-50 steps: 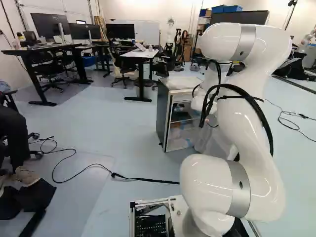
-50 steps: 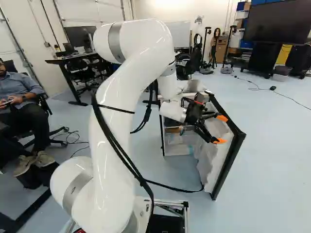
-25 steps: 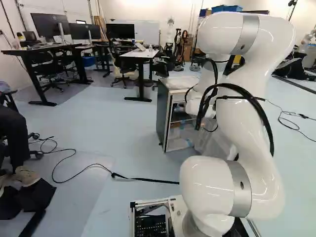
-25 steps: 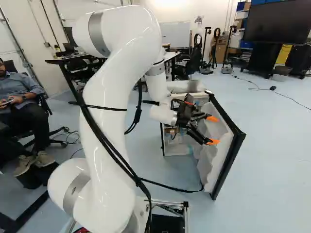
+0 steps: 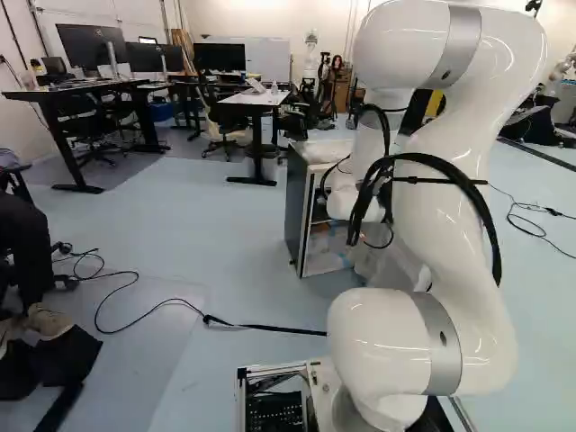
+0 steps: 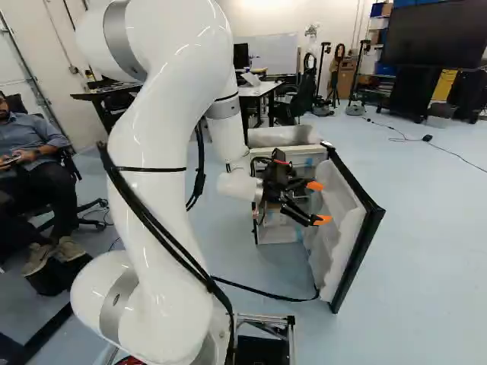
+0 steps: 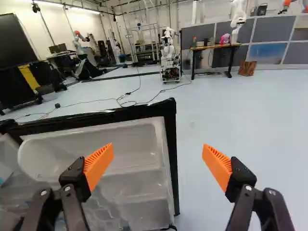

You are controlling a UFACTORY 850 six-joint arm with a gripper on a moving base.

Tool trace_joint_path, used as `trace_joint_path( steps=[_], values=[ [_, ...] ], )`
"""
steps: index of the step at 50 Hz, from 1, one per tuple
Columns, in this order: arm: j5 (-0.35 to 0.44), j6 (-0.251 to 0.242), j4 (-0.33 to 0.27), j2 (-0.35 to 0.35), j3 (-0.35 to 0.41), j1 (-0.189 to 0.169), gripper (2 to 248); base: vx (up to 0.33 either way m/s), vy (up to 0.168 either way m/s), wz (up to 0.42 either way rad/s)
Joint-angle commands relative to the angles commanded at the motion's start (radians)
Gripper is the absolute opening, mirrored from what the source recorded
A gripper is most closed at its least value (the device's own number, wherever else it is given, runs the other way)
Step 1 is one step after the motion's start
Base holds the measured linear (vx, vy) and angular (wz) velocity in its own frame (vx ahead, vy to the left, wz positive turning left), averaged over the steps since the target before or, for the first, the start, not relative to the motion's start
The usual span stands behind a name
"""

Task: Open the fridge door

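The arm has carried the end effector leftward.

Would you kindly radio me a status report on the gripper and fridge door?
Gripper open, holding nothing. Fridge door standing open, inner side toward gripper. Dark cable on floor reaching door's foot, possibly in its way.

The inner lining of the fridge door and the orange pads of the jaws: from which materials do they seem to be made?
The inner lining looks like smooth white moulded plastic, with rounded corners and a soft sheen. The orange pads look matte and finely ribbed, probably rubber or flexible plastic; sight alone cannot settle which.
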State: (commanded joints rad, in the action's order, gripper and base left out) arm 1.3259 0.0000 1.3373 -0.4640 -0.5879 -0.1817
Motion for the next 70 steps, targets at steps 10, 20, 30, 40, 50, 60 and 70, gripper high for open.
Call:
trace_joint_path(
  steps=[10,20,30,40,50,60,70],
  values=[
    [0.0,0.0,-0.035,0.028,0.046,0.033,247,0.0,0.0,0.0],
    [0.0,0.0,-0.042,0.031,0.052,0.037,247,0.0,0.0,0.0],
    [-0.003,0.0,-0.05,0.036,0.054,0.038,247,0.0,0.0,0.0],
    [-0.009,0.0,-0.069,0.046,0.061,0.04,247,0.0,0.0,0.0],
    [-0.02,0.0,-0.099,0.062,0.071,0.043,247,0.0,0.0,0.0],
    [-0.034,0.0,-0.14,0.085,0.085,0.048,247,0.0,0.0,0.0],
    [-0.053,0.0,-0.193,0.114,0.104,0.054,247,0.0,0.0,0.0]
  ],
)
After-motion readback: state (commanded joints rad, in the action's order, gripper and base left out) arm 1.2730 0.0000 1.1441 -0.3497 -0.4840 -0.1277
